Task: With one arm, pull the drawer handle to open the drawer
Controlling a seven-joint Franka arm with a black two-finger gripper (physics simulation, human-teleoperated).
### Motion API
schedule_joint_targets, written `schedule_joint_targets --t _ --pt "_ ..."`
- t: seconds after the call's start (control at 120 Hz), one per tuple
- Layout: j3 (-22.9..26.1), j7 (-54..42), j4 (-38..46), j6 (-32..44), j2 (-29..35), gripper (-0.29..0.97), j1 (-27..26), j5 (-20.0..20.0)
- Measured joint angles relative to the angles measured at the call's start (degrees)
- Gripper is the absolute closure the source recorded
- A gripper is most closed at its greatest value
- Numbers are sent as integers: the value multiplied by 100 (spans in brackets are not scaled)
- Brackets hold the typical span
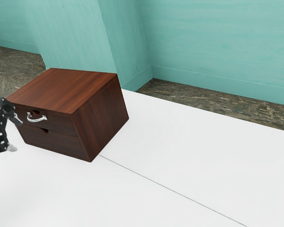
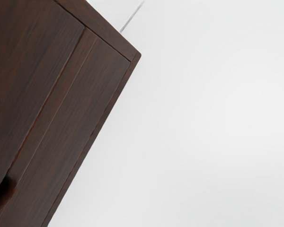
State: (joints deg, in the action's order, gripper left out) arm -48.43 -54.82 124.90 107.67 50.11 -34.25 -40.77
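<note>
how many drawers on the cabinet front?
2. Upper drawer with the silver handle, just under the cabinet top; lower drawer directly beneath it. The cabinet's side face in view shows none.

Close on dark wood cabinet (image 2: 28,71), slanted across the picture, grain running lengthwise. Straight seam grooves (image 2: 54,87) splitting the face into long panels, with a narrow border strip along the outer edge. Dark rounded notch (image 2: 2,189) in one panel, blurred, well away from the cabinet's one visible corner. Plain white table (image 2: 217,132) right beside the cabinet. Thin grey line (image 2: 131,18) on the table just past that corner, cut off by the cabinet edge.
</note>
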Motion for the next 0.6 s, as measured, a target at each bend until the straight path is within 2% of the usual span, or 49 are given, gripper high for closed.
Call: schedule_joint_targets --t 0.117,0.317,0.375,0.517,0.6 --pt "-344 -491 -28 266 43 0 -97 -234" --pt "-1009 -1147 -470 467 79 0 -858 -778" --pt "-1103 -1301 -557 495 79 0 -958 -863" --pt "-1774 -1620 -989 546 69 0 -1653 -1031" --pt "-1955 -1775 -1146 564 59 0 -1825 -1086"
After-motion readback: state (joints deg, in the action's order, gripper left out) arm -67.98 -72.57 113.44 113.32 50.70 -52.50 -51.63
